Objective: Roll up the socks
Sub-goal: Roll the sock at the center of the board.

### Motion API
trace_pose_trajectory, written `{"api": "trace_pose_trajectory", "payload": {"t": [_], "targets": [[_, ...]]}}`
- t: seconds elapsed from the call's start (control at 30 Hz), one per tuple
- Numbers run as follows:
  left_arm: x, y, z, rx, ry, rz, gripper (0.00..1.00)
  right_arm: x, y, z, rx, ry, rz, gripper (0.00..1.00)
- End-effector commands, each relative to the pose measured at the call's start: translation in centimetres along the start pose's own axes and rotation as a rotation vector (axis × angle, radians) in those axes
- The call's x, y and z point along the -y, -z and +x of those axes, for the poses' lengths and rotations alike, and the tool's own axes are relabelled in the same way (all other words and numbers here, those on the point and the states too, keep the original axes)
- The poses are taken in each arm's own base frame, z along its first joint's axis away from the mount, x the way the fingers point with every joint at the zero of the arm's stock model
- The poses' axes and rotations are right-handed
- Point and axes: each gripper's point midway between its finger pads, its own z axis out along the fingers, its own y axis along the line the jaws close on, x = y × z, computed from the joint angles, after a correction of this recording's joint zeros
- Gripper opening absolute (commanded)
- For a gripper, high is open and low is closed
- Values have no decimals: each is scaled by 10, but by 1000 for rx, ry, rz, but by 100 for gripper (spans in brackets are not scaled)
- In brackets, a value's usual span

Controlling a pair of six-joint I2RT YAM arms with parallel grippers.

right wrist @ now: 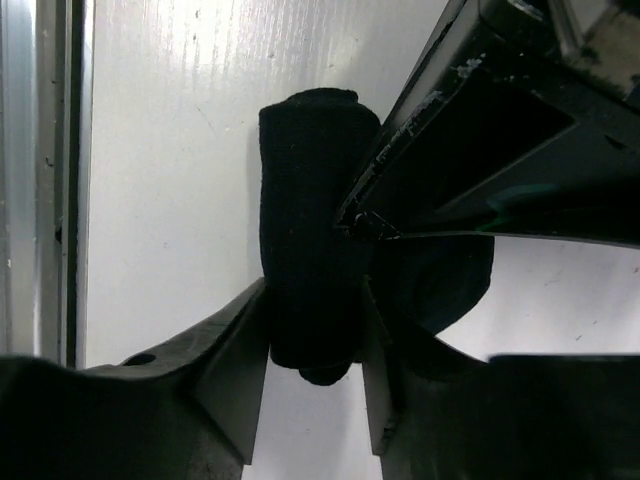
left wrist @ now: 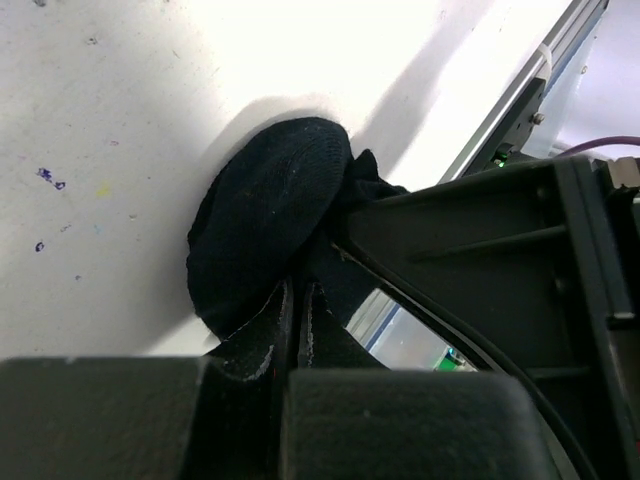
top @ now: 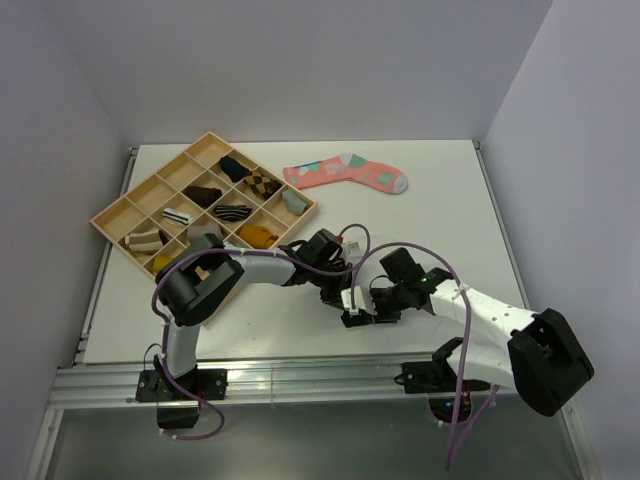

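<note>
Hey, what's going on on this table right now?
Both arms meet near the front edge of the table over a black sock, already bunched into a thick roll. The right pincer grips the roll across its sides, while the left pincer pinches fabric at one end. A pink patterned sock lies flat farther back, and a wooden tray of sock bundles sits at the back left.

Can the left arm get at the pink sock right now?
Probably not yet. Nothing lies between the left arm and the pink sock, but its jaws are shut on the black sock, which the right arm also grips in its jaws. It would need to let go first.
</note>
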Motion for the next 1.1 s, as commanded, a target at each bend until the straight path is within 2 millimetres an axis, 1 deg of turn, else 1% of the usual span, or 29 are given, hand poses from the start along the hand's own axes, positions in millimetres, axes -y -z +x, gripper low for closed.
{"api": "trace_pose_trajectory", "payload": {"t": [0.0,0.07,0.1,0.17,0.2,0.23,0.27,0.3,0.33,0.37,0.43,0.47,0.53,0.57,0.6,0.63,0.67,0.7,0.73,0.77,0.8,0.83,0.87,0.9,0.93,0.97,1.0,1.03,1.07], "targets": [[-13,-4,2,-10,32,-22,1,5,-1,3,-23,-15,23,36],[-12,-4,-3,13,42,-13,1,6,-1,3,-25,-23,26,28],[-13,-3,-3,20,50,-12,5,6,-1,3,-31,-32,20,24],[-9,1,-8,49,61,3,7,5,-1,3,-32,-44,12,20],[-8,2,-10,64,65,6,12,4,-2,4,-35,-51,3,18],[-12,4,-10,73,86,1,14,5,-1,2,-33,-55,0,17],[-7,7,-15,99,79,11,15,4,-3,3,-36,-68,-14,15],[-13,8,-17,122,91,-9,17,4,-2,0,-27,-79,-29,14],[-14,10,-19,143,110,-13,17,3,-3,-1,-21,-86,-44,13],[-9,16,-22,172,110,-4,18,3,-3,-2,-15,-97,-60,13],[-12,22,-28,236,136,3,22,5,-1,-5,5,-142,-108,13],[-6,30,-33,270,134,20,22,5,-1,-6,11,-158,-128,13],[-9,37,-39,338,149,22,24,8,1,-4,5,-219,-182,13],[-2,45,-45,378,142,36,24,9,1,-5,12,-233,-203,13],[-3,49,-45,403,143,47,28,11,0,-3,2,-265,-238,13],[2,55,-50,442,149,61,27,13,0,-3,4,-285,-256,13],[2,58,-51,460,152,61,27,9,-4,2,-9,-317,-299,13],[-3,60,-49,474,162,52,26,12,-2,0,-13,-336,-321,13],[7,68,-54,514,151,84,27,13,-3,0,-16,-347,-341,13],[3,73,-58,562,159,70,27,5,-4,2,-23,-396,-406,12],[-4,76,-54,581,168,60,27,14,-3,-2,-17,-397,-412,12],[4,85,-56,618,158,90,27,15,-3,-1,-22,-414,-437,12],[1,91,-60,662,154,75,27,8,-4,4,-44,-470,-498,12],[-2,94,-58,677,121,60,28,19,-4,2,-43,-474,-499,12],[3,99,-59,698,88,59,28,21,-4,3,-47,-494,-516,12],[2,103,-63,731,65,34,29,18,-6,8,-63,-549,-555,12],[3,102,-60,736,-2,11,29,29,-6,7,-71,-559,-550,12],[7,106,-61,758,-49,5,29,31,-6,6,-74,-583,-567,12],[5,107,-60,775,-84,-20,30,33,-5,6,-84,-620,-604,12]]}}
